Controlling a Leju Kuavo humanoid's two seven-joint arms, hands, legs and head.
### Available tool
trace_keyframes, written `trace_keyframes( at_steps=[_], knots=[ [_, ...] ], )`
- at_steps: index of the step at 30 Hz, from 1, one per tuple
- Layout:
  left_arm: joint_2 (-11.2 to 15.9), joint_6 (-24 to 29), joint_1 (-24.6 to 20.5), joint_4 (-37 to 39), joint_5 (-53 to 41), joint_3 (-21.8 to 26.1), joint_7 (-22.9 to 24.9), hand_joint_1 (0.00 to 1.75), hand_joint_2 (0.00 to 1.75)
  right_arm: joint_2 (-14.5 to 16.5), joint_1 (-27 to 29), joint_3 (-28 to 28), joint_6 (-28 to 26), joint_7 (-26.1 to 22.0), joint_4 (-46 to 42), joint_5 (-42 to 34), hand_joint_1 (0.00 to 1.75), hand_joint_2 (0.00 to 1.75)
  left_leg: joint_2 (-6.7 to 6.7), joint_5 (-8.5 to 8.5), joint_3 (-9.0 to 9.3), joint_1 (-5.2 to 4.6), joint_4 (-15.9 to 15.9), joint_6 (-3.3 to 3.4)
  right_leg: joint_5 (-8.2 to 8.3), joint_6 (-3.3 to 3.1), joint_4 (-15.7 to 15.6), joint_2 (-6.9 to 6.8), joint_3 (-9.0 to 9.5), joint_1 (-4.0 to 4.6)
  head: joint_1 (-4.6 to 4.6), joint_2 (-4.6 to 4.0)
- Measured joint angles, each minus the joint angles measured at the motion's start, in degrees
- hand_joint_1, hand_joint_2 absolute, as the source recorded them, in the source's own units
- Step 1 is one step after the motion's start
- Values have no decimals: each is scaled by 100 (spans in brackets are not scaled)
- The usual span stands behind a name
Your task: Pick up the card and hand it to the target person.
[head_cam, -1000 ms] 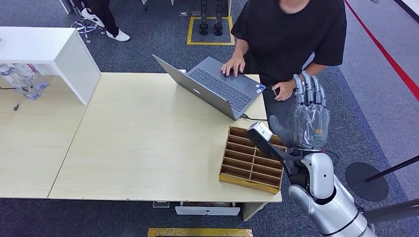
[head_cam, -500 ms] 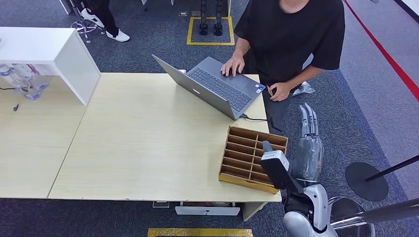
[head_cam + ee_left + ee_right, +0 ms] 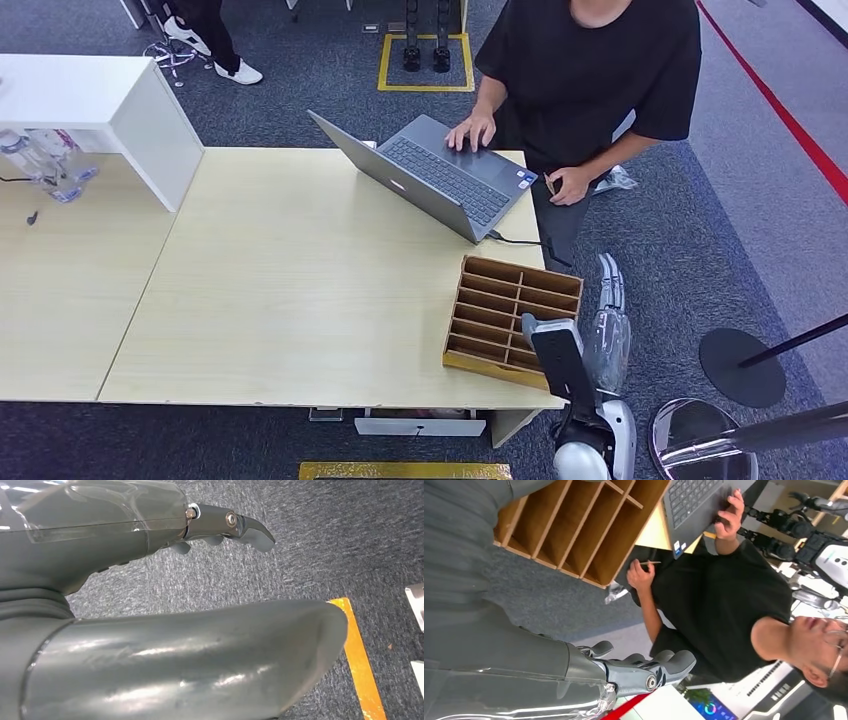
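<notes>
Head view shows our right hand (image 3: pixel 608 325) hanging beside the wooden slot organizer (image 3: pixel 512 320), fingers straight, loosely apart and holding nothing. The card (image 3: pixel 549 184) sits pinched in the person's hand (image 3: pixel 570 185), so we judge the handover done. Our left hand (image 3: pixel 150 525) hangs over carpet, likewise free of any load.

Robotics lab or office, grey carpet (image 3: pixel 740 200) with floor tape, light wood table (image 3: pixel 290 290), open laptop (image 3: pixel 440 175), other robots (image 3: pixel 819 525) parked behind
</notes>
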Motion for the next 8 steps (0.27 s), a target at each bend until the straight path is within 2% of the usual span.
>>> trace_keyframes(
  at_steps=[8],
  knots=[
    [0,9,0,0,-8,76,28,0,0,196,51,1,0,-256,201,-322,0,175,0,0,0,1,0,0,0,0,0,0,0,1,0,0]
  ],
)
